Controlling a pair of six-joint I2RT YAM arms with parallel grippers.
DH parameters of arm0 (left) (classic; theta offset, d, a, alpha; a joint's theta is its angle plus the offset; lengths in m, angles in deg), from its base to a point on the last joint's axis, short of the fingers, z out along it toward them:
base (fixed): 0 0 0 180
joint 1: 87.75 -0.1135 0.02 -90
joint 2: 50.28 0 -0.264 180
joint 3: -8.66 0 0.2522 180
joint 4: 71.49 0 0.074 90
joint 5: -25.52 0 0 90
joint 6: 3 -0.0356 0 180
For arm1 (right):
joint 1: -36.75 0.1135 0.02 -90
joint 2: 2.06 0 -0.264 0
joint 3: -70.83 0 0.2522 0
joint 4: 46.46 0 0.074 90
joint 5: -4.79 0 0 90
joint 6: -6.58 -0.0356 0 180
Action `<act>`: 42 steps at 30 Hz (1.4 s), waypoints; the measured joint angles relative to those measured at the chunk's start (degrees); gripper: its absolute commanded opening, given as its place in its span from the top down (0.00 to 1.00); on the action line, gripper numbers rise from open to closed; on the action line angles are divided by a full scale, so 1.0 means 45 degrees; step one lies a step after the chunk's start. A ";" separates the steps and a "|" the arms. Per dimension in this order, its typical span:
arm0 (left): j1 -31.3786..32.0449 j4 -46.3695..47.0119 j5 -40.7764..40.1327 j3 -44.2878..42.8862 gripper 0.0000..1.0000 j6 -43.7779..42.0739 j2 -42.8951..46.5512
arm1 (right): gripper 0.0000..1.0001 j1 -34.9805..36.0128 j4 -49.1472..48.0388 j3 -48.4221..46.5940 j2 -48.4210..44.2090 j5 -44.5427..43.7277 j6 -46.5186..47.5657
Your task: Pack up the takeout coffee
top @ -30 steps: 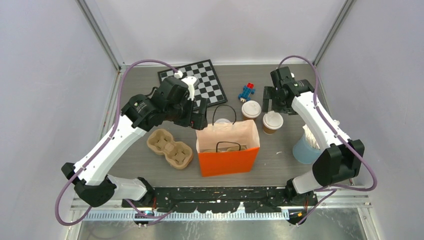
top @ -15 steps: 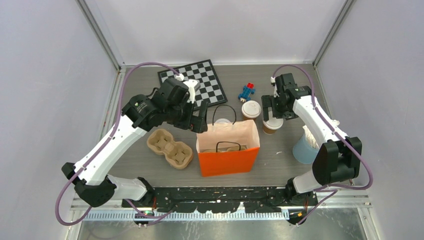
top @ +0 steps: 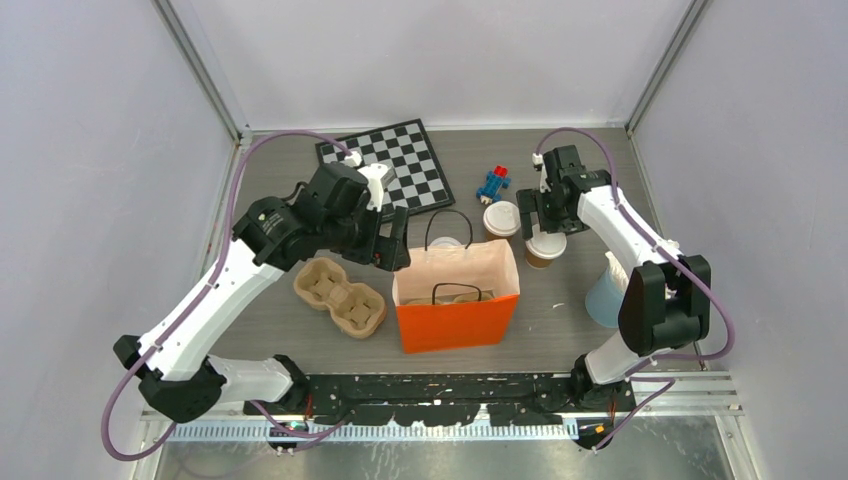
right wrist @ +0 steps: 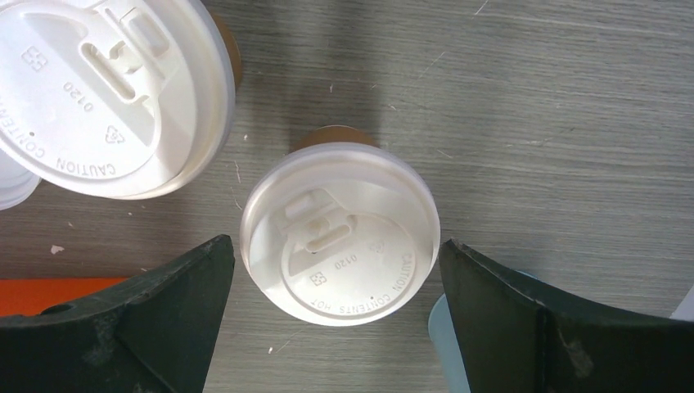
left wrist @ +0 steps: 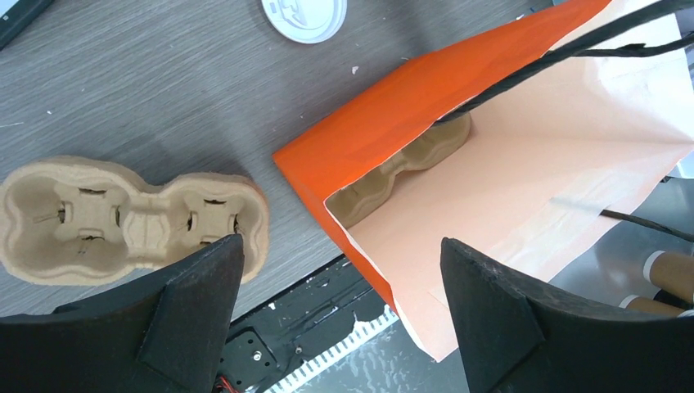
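Below, round-lidded kraft-paper cup (right wrist: 340, 237).

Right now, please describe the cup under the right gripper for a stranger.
Find the orange paper bag. Beyond its right corner stand two white-lidded kraft cups. Unlike the other cup, this cup is nearer the blue tumbler, framed by the open right gripper.

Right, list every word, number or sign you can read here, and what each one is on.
"CAUTION CONTENTS HOT": embossed on the round white plastic lid of the middle brown kraft-paper cup.
"0120": same lid.
"CAUTION": the second cup's white lid, remainder cut off.
"0120": same lid.
Small symbols on both lids: too small to read.
White lid in the left wrist view: embossing unreadable.
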 measured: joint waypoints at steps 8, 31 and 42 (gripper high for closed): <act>0.0000 0.0078 -0.0063 0.0019 0.12 0.0000 0.0185 | 0.03 0.0000 -0.0170 -0.0287 0.0389 0.0000 0.0092; 0.0000 0.0238 -0.0340 0.0194 0.15 0.0092 0.0505 | 0.09 -0.0136 -0.0340 0.0063 0.0325 0.0005 0.0107; 0.0000 0.0248 -0.0374 0.0233 0.16 0.0121 0.0675 | 0.04 -0.0189 -0.0325 0.0092 0.0233 0.0010 0.0087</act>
